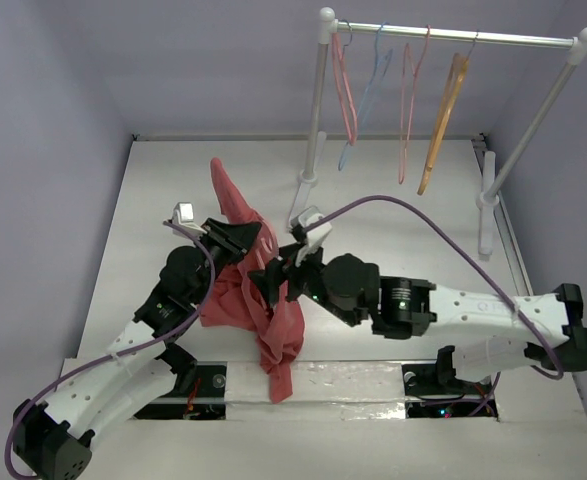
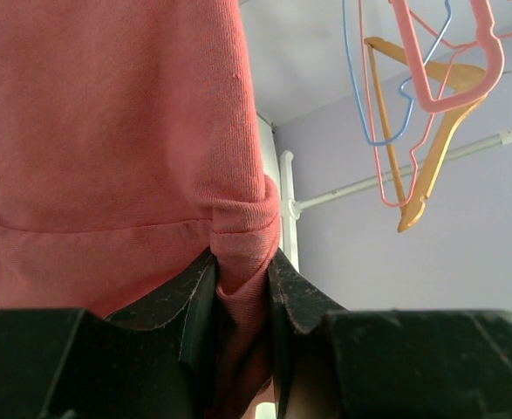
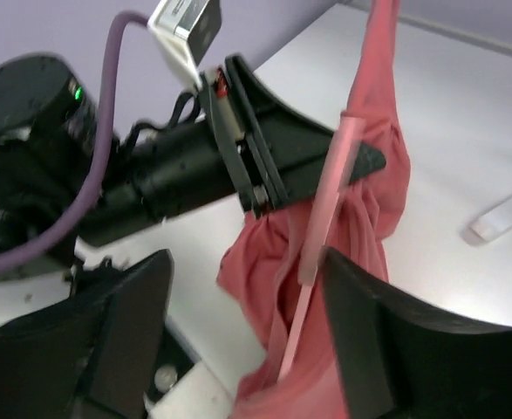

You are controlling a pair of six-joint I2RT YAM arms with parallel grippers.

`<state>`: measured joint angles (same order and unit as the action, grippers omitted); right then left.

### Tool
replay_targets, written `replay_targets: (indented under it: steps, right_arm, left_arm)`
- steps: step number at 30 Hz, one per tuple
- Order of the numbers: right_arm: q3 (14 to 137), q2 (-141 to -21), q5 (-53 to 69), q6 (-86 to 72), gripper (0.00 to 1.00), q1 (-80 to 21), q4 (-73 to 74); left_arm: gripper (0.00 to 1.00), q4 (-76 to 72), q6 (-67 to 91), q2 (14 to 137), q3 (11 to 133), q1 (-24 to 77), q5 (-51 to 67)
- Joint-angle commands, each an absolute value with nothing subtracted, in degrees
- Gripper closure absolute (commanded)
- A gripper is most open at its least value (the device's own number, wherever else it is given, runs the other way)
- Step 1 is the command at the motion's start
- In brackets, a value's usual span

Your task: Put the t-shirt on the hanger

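The salmon-red t-shirt hangs bunched between the two arms, one end raised toward the back and one end trailing over the table's front edge. My left gripper is shut on a ribbed edge of the shirt, with cloth pinched between its fingers. The thick pink hanger's arm lies against the shirt. My right gripper is open, jaws wide, with the hanger's arm between them near the right finger. It sits right at the shirt.
A white clothes rack stands at the back right. On it hang a pink wire hanger, a blue wire one, another pink wire one and an orange-tan hanger. The rack's left post stands close behind the grippers.
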<state>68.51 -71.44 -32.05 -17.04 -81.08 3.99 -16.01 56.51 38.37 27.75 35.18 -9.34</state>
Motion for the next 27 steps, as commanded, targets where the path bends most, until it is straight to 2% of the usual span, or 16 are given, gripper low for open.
replay_targets:
  steps: [1, 3, 4, 6, 7, 8, 9, 10, 11, 15, 18, 22, 27]
  right_arm:
    - [74.26, -77.23, -39.98, -11.08, 0.29, -80.95, -1.3]
    - [76.97, -79.35, -42.96, -11.33, 0.42, -80.24, -0.62]
    - [78.04, -80.32, -43.76, -12.03, 0.54, -79.37, 2.6]
    - [79.88, -82.52, -45.52, -14.05, 0.7, -78.57, 5.18]
    - [79.81, -82.7, -46.22, -14.5, 0.93, -78.57, 5.88]
    - [79.37, -82.27, -46.58, -14.68, 1.0, -78.57, 5.71]
    - [78.23, -81.83, -46.41, -15.29, 1.0, -78.57, 5.54]
    - [77.7, -81.3, -46.41, -15.55, 1.0, -78.57, 5.54]
    - [77.43, -80.95, -46.41, -15.64, 1.0, -78.57, 5.89]
    - [76.73, -78.85, -43.17, -17.83, 1.0, -76.38, 10.8]
    - [73.84, -77.52, -41.06, -19.33, 1.0, -74.62, 12.31]
    - [69.09, -70.95, -35.79, -20.39, 1.0, -73.39, 10.46]
    - [65.84, -67.15, -32.0, -20.48, 1.0, -73.39, 9.67]
  left_arm:
    - [1.0, -18.63, 57.04, 37.18, 28.12, 34.98, -8.09]
    - [1.0, -18.37, 56.95, 37.09, 28.3, 34.98, -8.0]
    - [1.0, -17.85, 56.78, 36.74, 28.47, 34.98, -8.09]
    - [1.0, -17.23, 56.25, 36.48, 28.83, 34.98, -8.44]
    - [1.0, -16.79, 55.9, 36.56, 29.26, 34.98, -8.52]
    - [1.0, -16.35, 55.38, 36.74, 29.7, 34.98, -8.79]
    - [0.85, -15.65, 53.98, 37.09, 30.4, 34.98, -9.05]
    - [0.75, -14.51, 53.27, 37.79, 31.63, 34.98, -9.4]
    - [0.59, -14.15, 52.57, 38.23, 32.16, 34.46, -9.75]
    - [0.35, -11.44, 48.88, 39.99, 35.41, 33.05, -10.19]
    - [0.29, -10.11, 47.12, 40.08, 37.79, 30.77, -11.25]
    - [0.28, -6.87, 42.82, 43.66, 42.79, 26.9, -11.78]
    - [0.3, -7.82, 41.4, 50.96, 45.17, 20.84, -5.38]
